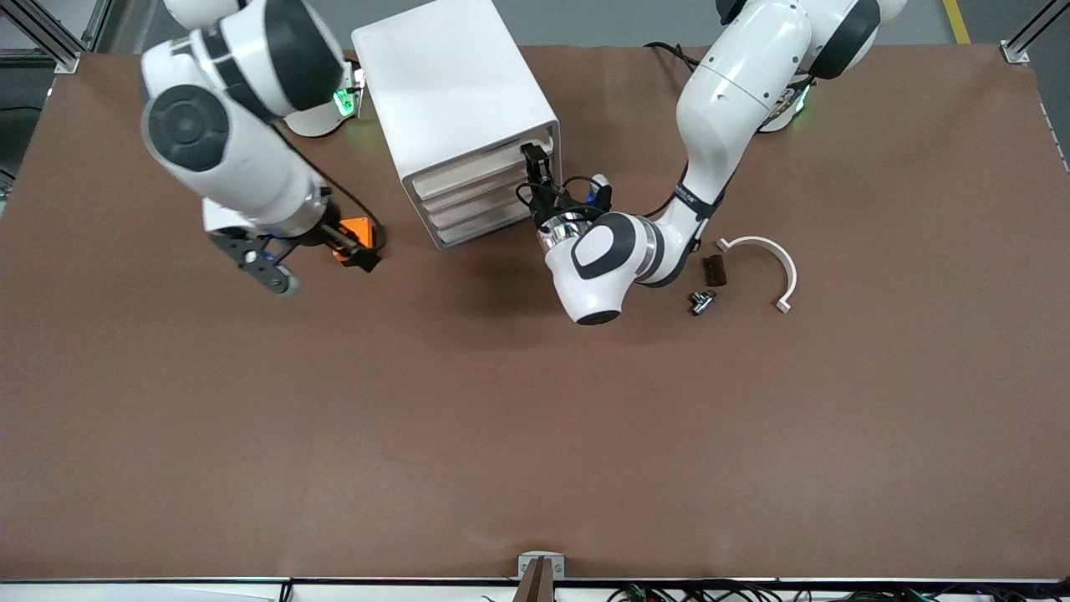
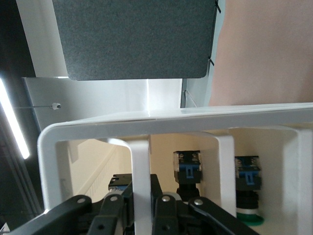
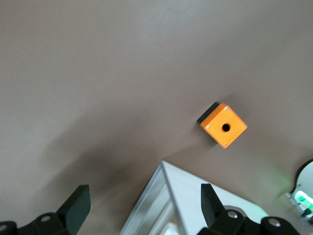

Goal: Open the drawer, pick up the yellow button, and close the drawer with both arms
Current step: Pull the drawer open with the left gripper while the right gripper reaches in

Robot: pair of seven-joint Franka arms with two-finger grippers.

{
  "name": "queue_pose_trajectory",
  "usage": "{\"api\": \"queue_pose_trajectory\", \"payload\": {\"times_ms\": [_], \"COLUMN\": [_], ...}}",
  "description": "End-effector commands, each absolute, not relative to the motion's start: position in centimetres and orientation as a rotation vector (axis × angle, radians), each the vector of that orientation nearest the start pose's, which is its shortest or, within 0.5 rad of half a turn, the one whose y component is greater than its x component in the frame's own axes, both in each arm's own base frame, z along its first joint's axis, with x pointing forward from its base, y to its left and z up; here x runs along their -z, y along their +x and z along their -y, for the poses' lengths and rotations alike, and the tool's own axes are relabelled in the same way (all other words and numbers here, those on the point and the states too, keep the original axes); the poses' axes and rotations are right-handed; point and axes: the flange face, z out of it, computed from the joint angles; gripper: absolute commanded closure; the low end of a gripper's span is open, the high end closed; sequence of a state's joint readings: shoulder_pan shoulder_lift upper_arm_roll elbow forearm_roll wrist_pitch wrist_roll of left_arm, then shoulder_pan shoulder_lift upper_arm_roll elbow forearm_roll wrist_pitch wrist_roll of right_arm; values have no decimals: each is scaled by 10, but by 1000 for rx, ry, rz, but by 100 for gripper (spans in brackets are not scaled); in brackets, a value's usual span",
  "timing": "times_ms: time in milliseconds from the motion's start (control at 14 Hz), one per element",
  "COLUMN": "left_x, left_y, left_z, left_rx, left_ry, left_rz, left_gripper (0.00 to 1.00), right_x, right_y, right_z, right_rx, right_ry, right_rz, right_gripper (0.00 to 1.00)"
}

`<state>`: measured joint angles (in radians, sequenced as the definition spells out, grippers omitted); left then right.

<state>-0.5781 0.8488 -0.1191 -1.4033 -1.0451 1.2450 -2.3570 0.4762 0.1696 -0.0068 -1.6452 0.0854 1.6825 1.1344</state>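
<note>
left pincer (image 1: 535, 159) clamped on drawer handle (image 2: 142, 169) (right pincer (image 3: 142, 205) wide, waiting)

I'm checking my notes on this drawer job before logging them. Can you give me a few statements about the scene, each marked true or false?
1. The left gripper is at the front of the white drawer cabinet. True.
2. The right gripper holds the orange cube. False: its fingers are open and empty, and the cube lies on the table.
3. The orange cube has a round hole in one face. True.
4. The white curved bracket lies at the right arm's end of the table. False: it lies toward the left arm's end.
5. Push-button parts show inside the drawer in the left wrist view. True.
</note>
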Motion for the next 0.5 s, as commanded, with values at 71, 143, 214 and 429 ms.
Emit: {"api": "queue_pose_trajectory", "payload": {"times_ms": [71,143,214,429], "left_x": [-232,-232,-233,-234], "left_y": [476,486,494,517], "left_z": [453,443,436,410], "left_rx": [-1498,-1517,-1529,-1564], "left_ry": [-1039,-1025,-1017,-985], "left_rz": [1595,1612,1627,1670], "left_gripper": [91,91,91,90], "right_x": [-501,-498,-490,-482], "right_y": [514,505,496,476], "right_z": [-316,-331,-343,-379], "right_rx": [-202,-196,-198,-152], "right_ry": [-2946,-2940,-2939,-2887], "right_rz": [-1119,-1139,-1160,-1212], "right_gripper": [0,0,0,0]}}
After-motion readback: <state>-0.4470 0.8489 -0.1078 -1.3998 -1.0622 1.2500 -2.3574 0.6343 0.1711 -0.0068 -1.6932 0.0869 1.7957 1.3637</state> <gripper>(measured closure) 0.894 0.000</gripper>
